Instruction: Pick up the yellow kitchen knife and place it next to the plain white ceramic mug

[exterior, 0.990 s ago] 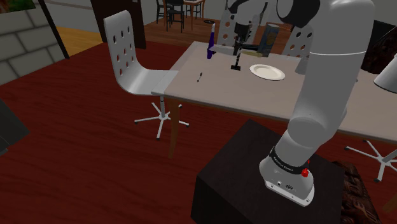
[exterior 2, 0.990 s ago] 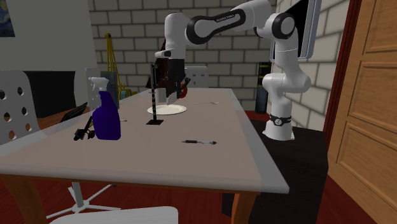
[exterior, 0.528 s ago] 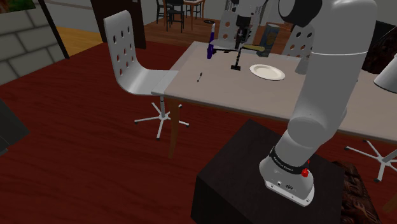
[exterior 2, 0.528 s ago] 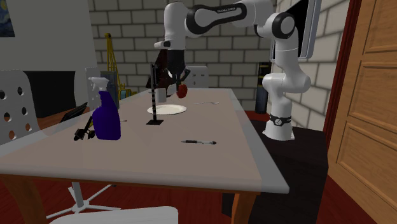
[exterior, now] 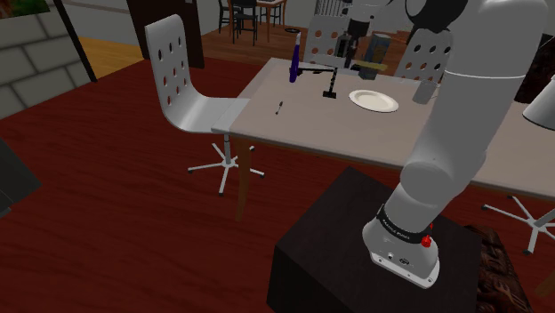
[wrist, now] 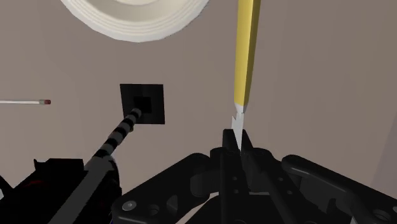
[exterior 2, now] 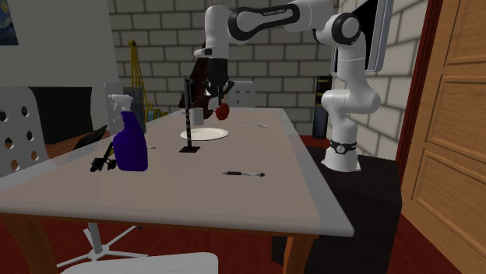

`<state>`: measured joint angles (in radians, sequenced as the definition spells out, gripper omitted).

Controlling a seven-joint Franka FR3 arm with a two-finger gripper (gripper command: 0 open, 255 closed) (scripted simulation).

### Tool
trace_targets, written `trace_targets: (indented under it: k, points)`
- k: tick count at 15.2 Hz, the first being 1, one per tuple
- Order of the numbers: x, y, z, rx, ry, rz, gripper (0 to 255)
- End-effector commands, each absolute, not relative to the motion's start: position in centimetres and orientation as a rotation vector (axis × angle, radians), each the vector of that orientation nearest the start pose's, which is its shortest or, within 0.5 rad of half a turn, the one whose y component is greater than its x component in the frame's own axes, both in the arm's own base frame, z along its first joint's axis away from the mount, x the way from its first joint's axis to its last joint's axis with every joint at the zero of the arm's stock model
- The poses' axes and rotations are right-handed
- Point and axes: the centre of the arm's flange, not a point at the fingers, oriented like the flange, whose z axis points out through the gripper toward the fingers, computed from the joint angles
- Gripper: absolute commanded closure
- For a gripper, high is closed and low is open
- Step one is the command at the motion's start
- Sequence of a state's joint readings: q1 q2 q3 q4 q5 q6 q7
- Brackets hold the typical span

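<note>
Shoulder view first: the gripper (exterior: 348,62) hangs above the table (exterior: 302,124), just past the far edge of the white plate (exterior: 374,100), and the yellow-handled kitchen knife (exterior: 370,66) sticks out sideways from it, up in the air over the plate's far rim. To the shoulder view's left of the plate stands the black stand (exterior: 330,89), further that way the purple spray bottle (exterior: 294,58), and a pen (exterior: 279,108) lies nearer the table's edge, with a white chair (exterior: 178,71) beyond it. Over to the second exterior view: the gripper (exterior 2: 212,101) hovers above the plate (exterior 2: 206,134), the stand (exterior 2: 187,117) is just in front of the plate, the spray bottle (exterior 2: 131,144) is well off to this view's left, and the pen (exterior 2: 243,173) lies nearer the camera. Now the wrist view: the gripper (wrist: 235,141) has its fingers (wrist: 226,145) pinched tight on the knife (wrist: 247,51) by its pale blade, yellow handle pointing away, clear of the table (wrist: 318,95). The plate (wrist: 137,16) lies ahead beside the handle's tip, the stand's square base (wrist: 142,103) sits on the gripper's side of the plate, and a thin white stick (wrist: 25,101) with a red tip lies to the left of that base.
</note>
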<state>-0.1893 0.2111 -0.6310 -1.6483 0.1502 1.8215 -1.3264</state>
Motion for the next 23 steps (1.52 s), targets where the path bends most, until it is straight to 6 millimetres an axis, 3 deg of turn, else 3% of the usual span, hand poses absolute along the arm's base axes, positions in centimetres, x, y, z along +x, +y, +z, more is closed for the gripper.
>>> trace_targets:
  k: [1,23]
  points:
    - [42.7,-43.7,50.6,-3.044,-0.747,-0.033,255]
    - [18.1,-59.0,50.6,-3.044,-0.747,-0.033,255]
